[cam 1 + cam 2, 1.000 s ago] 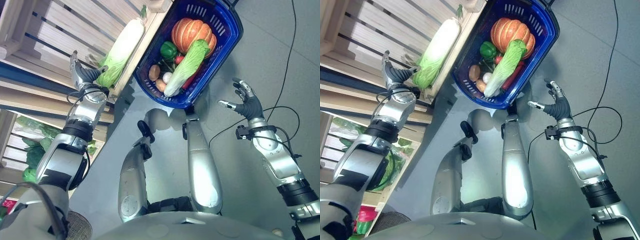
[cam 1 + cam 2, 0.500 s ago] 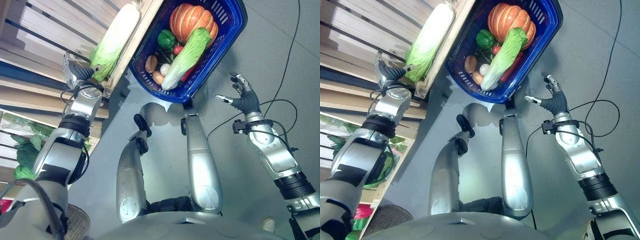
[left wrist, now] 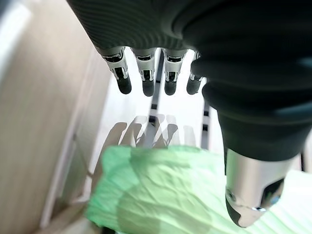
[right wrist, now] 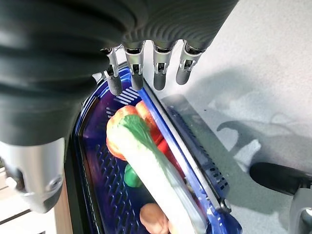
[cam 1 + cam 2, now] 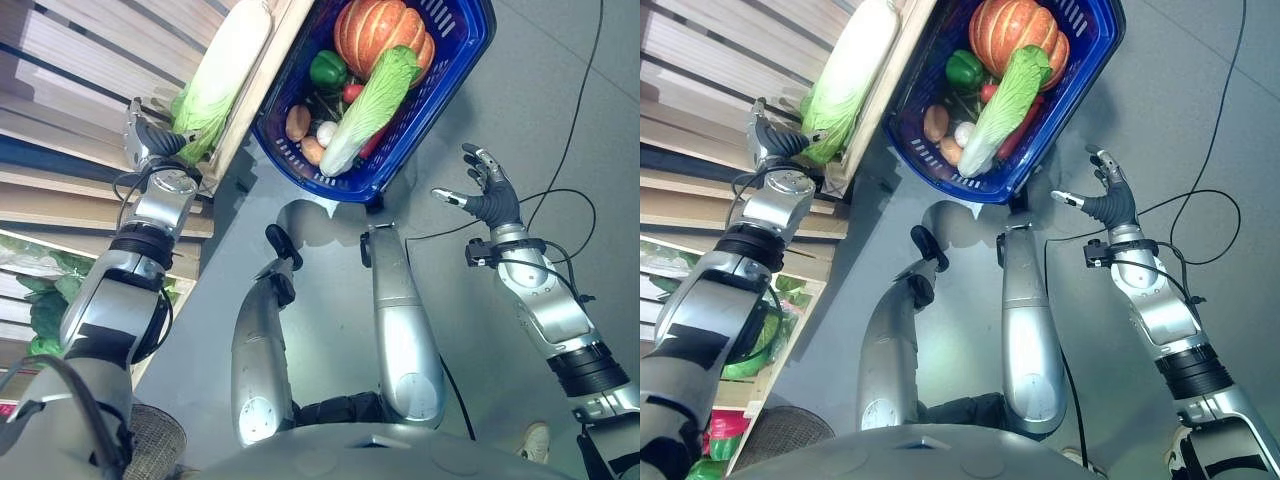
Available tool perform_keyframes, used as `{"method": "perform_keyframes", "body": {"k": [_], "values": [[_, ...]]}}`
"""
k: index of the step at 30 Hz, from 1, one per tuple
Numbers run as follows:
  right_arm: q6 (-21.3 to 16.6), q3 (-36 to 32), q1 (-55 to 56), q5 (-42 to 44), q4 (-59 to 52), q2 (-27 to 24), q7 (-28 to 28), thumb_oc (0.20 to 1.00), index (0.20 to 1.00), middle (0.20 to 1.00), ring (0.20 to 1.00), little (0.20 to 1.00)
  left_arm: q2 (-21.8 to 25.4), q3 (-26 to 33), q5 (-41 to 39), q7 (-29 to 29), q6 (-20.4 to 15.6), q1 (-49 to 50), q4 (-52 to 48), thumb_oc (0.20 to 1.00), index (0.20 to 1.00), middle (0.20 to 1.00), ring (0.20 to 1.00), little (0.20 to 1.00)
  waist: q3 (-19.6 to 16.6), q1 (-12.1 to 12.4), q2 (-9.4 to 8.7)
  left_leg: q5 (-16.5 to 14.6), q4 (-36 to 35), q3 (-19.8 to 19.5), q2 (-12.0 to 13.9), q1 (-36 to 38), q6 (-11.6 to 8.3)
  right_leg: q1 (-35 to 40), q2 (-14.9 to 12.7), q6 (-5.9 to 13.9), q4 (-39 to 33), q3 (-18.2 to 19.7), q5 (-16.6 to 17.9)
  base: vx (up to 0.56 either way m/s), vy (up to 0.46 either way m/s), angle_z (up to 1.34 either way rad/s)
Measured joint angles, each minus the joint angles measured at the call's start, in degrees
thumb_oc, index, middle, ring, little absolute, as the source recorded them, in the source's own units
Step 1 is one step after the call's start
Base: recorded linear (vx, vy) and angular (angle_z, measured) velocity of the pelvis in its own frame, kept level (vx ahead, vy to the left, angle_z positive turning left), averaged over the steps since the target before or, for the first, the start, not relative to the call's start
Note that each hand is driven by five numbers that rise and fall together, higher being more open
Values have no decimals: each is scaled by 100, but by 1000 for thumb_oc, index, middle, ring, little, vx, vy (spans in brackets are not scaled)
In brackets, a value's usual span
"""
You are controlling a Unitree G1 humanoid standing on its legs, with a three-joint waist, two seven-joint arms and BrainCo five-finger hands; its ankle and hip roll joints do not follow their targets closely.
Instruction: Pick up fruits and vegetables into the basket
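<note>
The slatted pale wooden shelf (image 5: 90,60) carries the long white-and-green napa cabbage (image 5: 222,70) near its front edge, beside the blue plastic basket (image 5: 462,62) on the floor, which already holds an orange pumpkin (image 5: 372,35), a second napa cabbage (image 5: 368,108), a green bell pepper (image 5: 328,70) and smaller produce. The left hand (image 5: 146,145) sits at the cabbage's leafy green end with fingers (image 3: 145,73) straight and apart, clamped on nothing. The right hand (image 5: 482,198) hangs spread and empty beside the basket. For a secure lift, close fingers and thumb round the firmer stalk rather than loose leaves, and clear the shelf lip before swinging across.
</note>
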Motion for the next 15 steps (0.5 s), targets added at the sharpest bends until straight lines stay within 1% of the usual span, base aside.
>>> {"method": "perform_keyframes", "body": {"k": [6,9,15], "values": [[-83,5,-8,2,165,0,1,1000,1000,1000,1000,1000,20,-166,50,-109,0,-295,127,1000,1000,1000,1000,1000,0,-65,0,-23,-8,79,8,1,-20,-102,57,14,28,138,-10,16,-13,-10],[-94,3,-8,1,189,0,3,1000,1000,1000,1000,1000,25,-257,240,-111,2,-365,124,1000,1000,1000,1000,1000,-1,-115,1,-29,-11,78,10,13,-31,-107,76,13,30,160,-9,11,-20,-4],[-140,4,-5,0,188,0,11,1000,1000,1000,1000,1000,25,-387,593,-207,-7,-388,117,1000,1000,1000,1000,1000,-1,-122,2,-27,-28,149,4,19,-32,-195,80,0,84,212,-1,-8,-41,-4]]}}
